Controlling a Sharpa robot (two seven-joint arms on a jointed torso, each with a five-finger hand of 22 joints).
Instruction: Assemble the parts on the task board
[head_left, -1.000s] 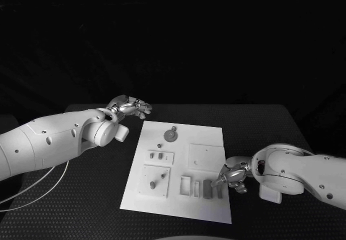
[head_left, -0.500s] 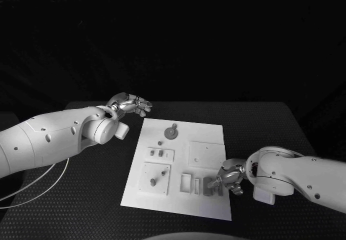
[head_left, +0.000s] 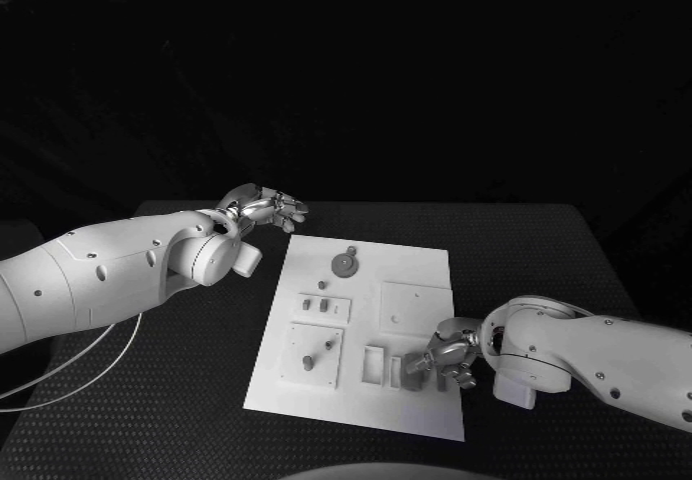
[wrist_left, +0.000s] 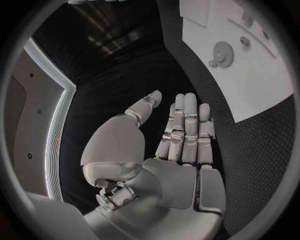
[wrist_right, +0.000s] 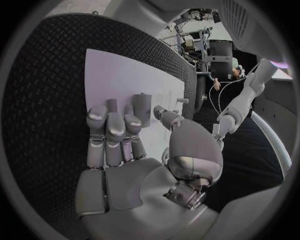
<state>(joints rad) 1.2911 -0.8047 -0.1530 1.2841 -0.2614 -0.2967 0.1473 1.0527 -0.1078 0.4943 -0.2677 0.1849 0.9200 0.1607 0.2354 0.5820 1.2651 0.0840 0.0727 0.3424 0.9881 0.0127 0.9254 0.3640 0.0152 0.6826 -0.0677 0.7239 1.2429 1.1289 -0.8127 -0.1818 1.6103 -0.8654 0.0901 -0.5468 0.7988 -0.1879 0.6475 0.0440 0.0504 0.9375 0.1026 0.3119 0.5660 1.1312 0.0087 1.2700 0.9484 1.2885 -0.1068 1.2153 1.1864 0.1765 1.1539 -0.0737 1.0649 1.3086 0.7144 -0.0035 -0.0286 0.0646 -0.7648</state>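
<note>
The white task board lies in the middle of the black table. On it I see a grey gear, a small peg, and two grey bars near its front right corner. My right hand is low over that corner, fingers stretched toward the bars. In the right wrist view the fingertips reach the two bars, the thumb stands apart, and nothing is gripped. My left hand hovers off the board's far left corner, flat and holding nothing; the left wrist view shows its straight fingers beside the board and gear.
Small white sub-plates with grey pieces and two empty slots sit on the board's near half. A square plate lies mid-right. Black table surrounds the board. A thin cable hangs under my left arm.
My right hand has slid leftward onto the board's front right corner, over the grey bars. My left hand has barely shifted.
</note>
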